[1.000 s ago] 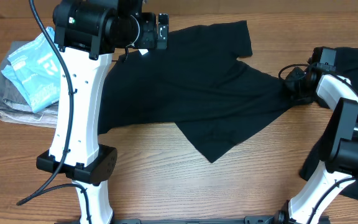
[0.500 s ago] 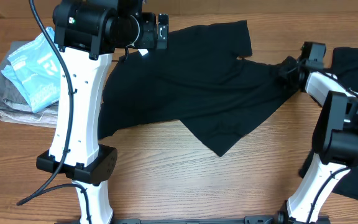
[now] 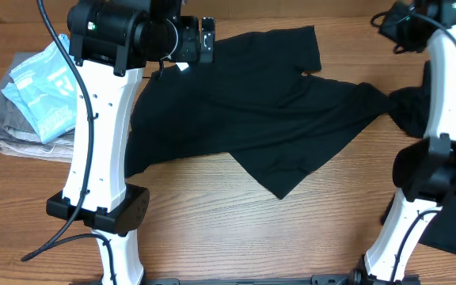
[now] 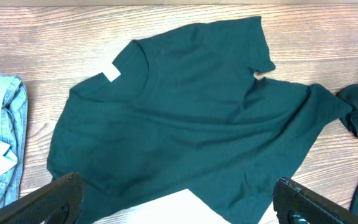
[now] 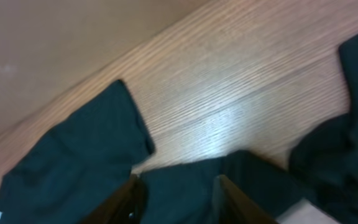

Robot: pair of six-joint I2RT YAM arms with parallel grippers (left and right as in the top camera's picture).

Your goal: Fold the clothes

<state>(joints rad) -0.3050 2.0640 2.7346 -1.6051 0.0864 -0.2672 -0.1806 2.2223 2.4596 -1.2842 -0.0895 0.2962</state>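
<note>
Ok, labels first. One small white neck label (image 4: 110,74) sits at the collar of the spread black T-shirt (image 3: 252,111); no text is readable on it. The light-blue garment (image 3: 42,87) left of the T-shirt carries white print, too small to read. No other writing shows.

Counts:
- One black T-shirt lies opened out across the middle of the table (image 3: 212,214). It is wrinkled, with its collar at the far-left end and one corner of the hem pointing toward the near edge.
- More black fabric (image 3: 450,229) is heaped to the right of the T-shirt and meets the T-shirt's right tip in a bunched knot. Can't tell how many pieces are in the heap.
- One light-blue garment lies on a folded grey and beige stack (image 3: 10,131), well left of the T-shirt.

Left fingers (image 4: 55,199): spread wide with nothing between them, held up above the T-shirt's collar end.

Right fingers (image 5: 132,199): blurred in the wrist view, apart with a narrower gap and gripping nothing. They are raised off the table past the T-shirt's far-right sleeve.
</note>
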